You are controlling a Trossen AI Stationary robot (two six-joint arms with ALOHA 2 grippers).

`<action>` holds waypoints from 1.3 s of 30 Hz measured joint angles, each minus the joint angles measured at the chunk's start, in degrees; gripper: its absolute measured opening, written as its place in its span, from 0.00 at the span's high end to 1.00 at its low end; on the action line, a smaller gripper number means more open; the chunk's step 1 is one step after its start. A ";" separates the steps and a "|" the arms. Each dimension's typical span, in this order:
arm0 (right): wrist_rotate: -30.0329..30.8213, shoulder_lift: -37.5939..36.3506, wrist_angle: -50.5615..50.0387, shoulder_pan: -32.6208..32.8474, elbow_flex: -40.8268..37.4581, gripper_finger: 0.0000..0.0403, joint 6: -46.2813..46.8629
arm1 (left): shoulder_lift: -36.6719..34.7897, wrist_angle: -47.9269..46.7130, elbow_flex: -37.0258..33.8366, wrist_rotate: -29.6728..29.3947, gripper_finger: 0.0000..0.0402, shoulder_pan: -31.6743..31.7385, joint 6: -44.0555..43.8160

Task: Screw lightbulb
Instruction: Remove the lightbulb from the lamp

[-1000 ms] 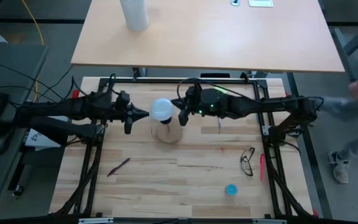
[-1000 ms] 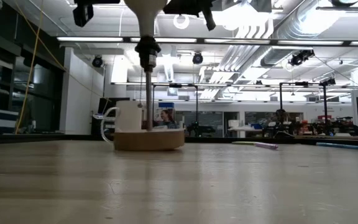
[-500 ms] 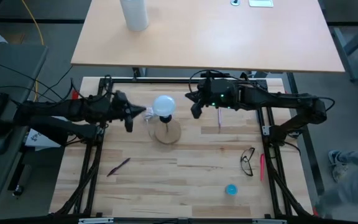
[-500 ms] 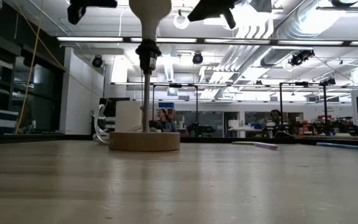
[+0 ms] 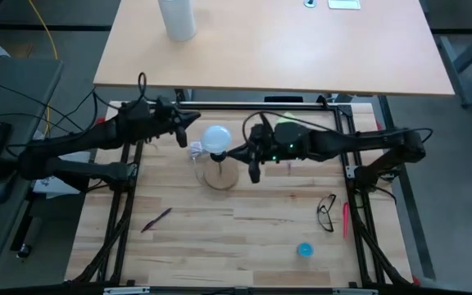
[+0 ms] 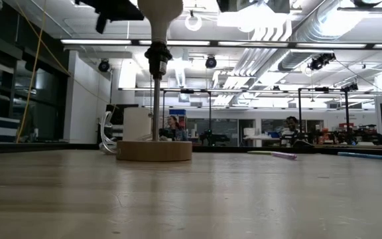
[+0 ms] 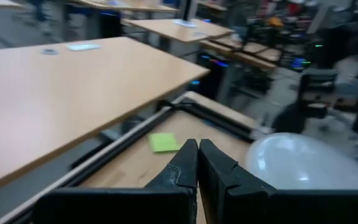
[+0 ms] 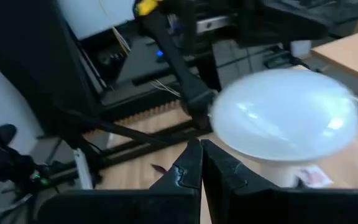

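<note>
The lightbulb (image 5: 215, 139) sits upright on top of the black socket post (image 6: 156, 58), which rises from a round wooden base (image 5: 220, 173) near the middle of the table (image 5: 244, 233). Neither arm holds it. The left gripper (image 5: 193, 117) hovers just beside the bulb with its 2 fingers pressed together and empty; the right gripper (image 5: 238, 153) hovers close on the other side, also fully closed on nothing. The likely risk is a closed fingertip bumping the globe sideways, which could tip the light base or cross-thread the bulb. How deeply the bulb is seated in the socket cannot be told, so it may be loose.
</note>
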 joint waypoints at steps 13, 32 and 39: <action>6.95 2.83 2.59 0.67 0.00 1.00 1.53 | 5.24 4.90 0.00 9.52 1.00 -0.57 -5.12; 8.48 2.54 0.21 -3.02 0.15 1.00 -1.56 | -4.47 -9.42 0.09 11.04 1.00 -4.63 -12.60; 8.40 2.13 -2.32 -5.90 0.15 1.00 -3.77 | -6.21 -10.72 -0.02 11.65 1.00 -6.29 -14.70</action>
